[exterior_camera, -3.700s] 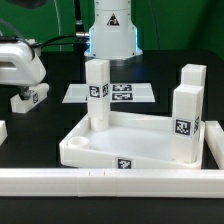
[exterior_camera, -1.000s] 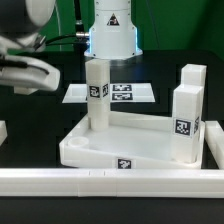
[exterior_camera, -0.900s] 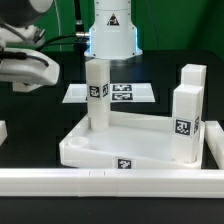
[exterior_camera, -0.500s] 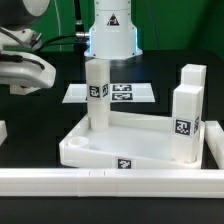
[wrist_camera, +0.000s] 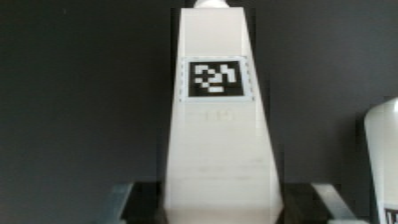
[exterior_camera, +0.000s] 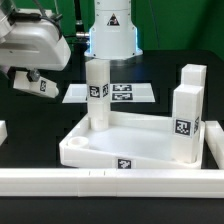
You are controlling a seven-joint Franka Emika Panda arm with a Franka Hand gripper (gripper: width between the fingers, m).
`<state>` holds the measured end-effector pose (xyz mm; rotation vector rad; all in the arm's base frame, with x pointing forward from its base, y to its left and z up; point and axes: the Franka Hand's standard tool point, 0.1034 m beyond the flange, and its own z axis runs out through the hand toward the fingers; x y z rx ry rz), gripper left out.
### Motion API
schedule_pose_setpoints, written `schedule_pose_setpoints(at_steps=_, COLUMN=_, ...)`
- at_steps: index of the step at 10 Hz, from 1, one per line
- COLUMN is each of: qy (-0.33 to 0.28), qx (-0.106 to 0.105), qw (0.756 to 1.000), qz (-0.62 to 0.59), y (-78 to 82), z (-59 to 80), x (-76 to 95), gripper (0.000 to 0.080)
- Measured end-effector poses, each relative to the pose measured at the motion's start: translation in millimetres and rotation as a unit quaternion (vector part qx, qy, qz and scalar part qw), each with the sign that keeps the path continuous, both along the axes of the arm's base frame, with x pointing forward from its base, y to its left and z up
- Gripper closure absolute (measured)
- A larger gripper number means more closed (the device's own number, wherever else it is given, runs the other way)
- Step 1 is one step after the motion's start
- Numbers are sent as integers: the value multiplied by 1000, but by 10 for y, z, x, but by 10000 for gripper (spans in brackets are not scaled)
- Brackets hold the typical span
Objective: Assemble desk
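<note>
In the exterior view the white tabletop (exterior_camera: 92,148) lies tray-like in the middle of the table. One tagged leg (exterior_camera: 97,95) stands upright at its far left corner, and a second leg (exterior_camera: 184,122) stands at its right corner. A third leg (exterior_camera: 193,77) stands behind that one. My gripper (exterior_camera: 33,80) hangs above the table at the exterior view's upper left, shut on another white leg (exterior_camera: 40,86). The wrist view shows that leg (wrist_camera: 217,130) running lengthwise between the two fingers (wrist_camera: 139,203), its tag facing the camera.
The marker board (exterior_camera: 130,95) lies flat behind the tabletop. A long low white rail (exterior_camera: 100,181) runs along the table's front edge. A small white piece (exterior_camera: 2,131) shows at the exterior view's left edge. The robot's base (exterior_camera: 110,30) stands at the back.
The gripper took the leg from the table at the exterior view's left, lifted it, and over the last second carried it up and to the right.
</note>
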<state>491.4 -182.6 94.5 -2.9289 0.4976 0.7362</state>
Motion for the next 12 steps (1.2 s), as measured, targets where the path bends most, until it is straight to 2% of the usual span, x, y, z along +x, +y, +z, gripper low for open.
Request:
schedule_pose_setpoints(at_steps=2, qy=-60, qx=-26, qw=998, qz=4, y=-38, z=-16, x=81, gripper=512)
schedule_pose_setpoints(at_steps=3, qy=-79, qx=-33, qw=996, qz=4, y=-5, z=4, x=93, gripper=512)
schedule_pose_setpoints(at_steps=5, qy=-141, qx=-52, qw=989, qz=2, y=217, z=224, x=335, gripper=512)
schedule_pose_setpoints(at_steps=6, qy=-177, qx=-64, qw=982, qz=13, y=270, z=287, x=455, gripper=512)
schedule_pose_setpoints(at_steps=10, qy=-287, qx=-121, qw=950, qz=21, y=223, z=269, x=538, gripper=512)
schedule_pose_setpoints(at_steps=12, qy=-331, qx=-120, qw=936, qz=18, y=385, z=520, x=728, gripper=512)
